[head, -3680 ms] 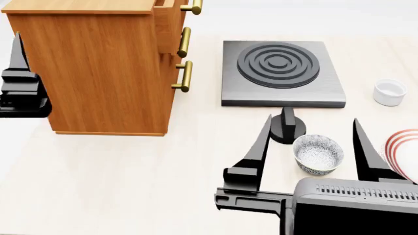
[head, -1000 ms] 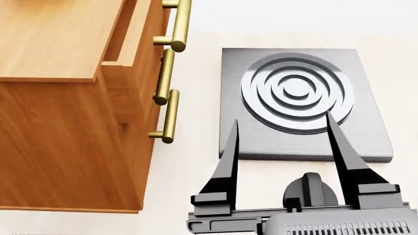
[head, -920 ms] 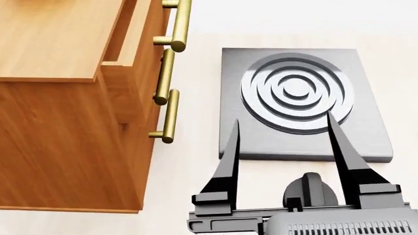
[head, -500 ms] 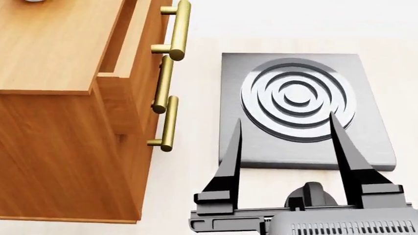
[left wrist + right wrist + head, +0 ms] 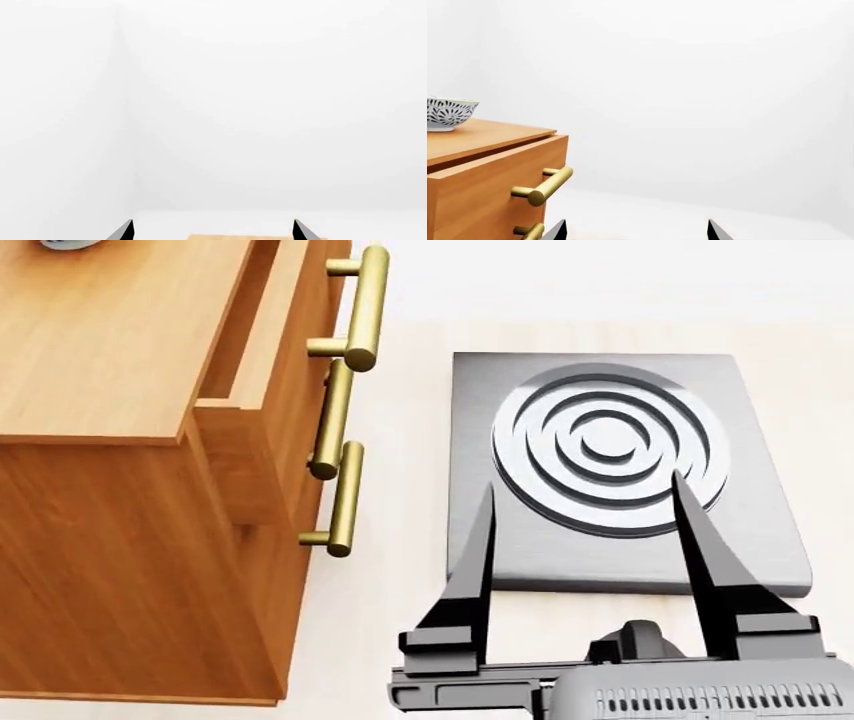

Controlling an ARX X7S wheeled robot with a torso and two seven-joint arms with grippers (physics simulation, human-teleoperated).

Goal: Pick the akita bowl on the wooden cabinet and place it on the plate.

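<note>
The akita bowl point(image 5: 447, 114), white with a dark blue pattern, stands on top of the wooden cabinet point(image 5: 487, 175). In the head view only a sliver of the bowl point(image 5: 64, 243) shows at the top left, on the cabinet point(image 5: 107, 350). My right gripper point(image 5: 583, 485) is open and empty. It hangs to the right of the cabinet, over the stove's front edge. In the right wrist view the right gripper point(image 5: 637, 231) shows two spread tips, lower than the bowl. My left gripper point(image 5: 212, 231) is open, with a strip of wood point(image 5: 253, 237) between its tips. The plate is out of view.
A grey square stove point(image 5: 747, 530) with raised rings lies right of the cabinet. Its black knob point(image 5: 641, 640) sits under my right gripper. The cabinet's top drawer point(image 5: 260, 360) stands slightly pulled out, and brass handles point(image 5: 350, 310) stick out toward the stove.
The head view has shifted only slightly, so a little more of the cabinet top and the bowl's edge shows. The right gripper stays open over the stove's front.
</note>
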